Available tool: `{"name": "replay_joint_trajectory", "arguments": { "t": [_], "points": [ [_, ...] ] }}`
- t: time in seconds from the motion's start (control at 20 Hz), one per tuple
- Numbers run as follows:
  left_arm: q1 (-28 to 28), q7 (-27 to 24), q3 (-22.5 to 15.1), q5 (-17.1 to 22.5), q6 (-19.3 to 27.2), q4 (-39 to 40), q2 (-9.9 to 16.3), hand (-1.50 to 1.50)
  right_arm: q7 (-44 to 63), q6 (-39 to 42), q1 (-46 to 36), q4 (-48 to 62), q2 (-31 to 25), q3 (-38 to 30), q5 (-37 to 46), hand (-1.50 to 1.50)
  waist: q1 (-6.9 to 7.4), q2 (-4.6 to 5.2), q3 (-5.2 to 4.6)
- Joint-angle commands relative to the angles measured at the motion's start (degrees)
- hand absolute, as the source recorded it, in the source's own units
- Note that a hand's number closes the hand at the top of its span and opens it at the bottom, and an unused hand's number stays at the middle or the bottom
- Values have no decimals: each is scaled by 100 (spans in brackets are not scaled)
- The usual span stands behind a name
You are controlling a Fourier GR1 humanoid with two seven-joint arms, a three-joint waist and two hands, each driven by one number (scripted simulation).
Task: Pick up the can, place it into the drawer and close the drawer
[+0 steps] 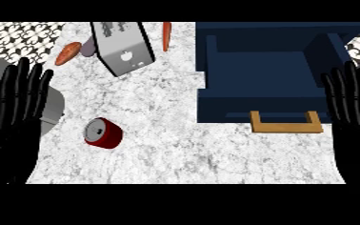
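The can (103,133) is dark red with a grey metal end, and it stands upright on the white marbled table (175,152), toward the lower left, with the grey end turned up. No writing on it can be read. Nothing touches it.

Well to its right stands the drawer (256,71), a dark blue box pulled open, with a tan wooden handle (286,122) on its near front. Its inside shows only blue walls and floor.

Above the can, a silver toaster (124,46) sits tilted, bearing a small apple-shaped mark on its face. An orange-red vegetable (68,53) lies just left of it, and a carrot (166,35) just right.

The left robot hand (21,105) shows at the left edge, fingers straight and up, holding nothing. The right robot hand (343,97) shows at the right edge beside the drawer, likewise with fingers straight, apart and empty.
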Motion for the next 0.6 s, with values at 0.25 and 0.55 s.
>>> {"name": "replay_joint_trajectory", "arguments": {
  "t": [0.25, 0.55],
  "points": [
    [1256, -358, 852, 2070, -1678, -647, 737, -150, -308, 140, 110, -96, -51, -256, -247, -150, 30, -78, -254],
    [1501, 1436, 1482, 2376, -1113, -168, 987, -150, 1288, -381, 48, 179, 34, -360, -175, -150, -15, -58, -249]
  ]
}}
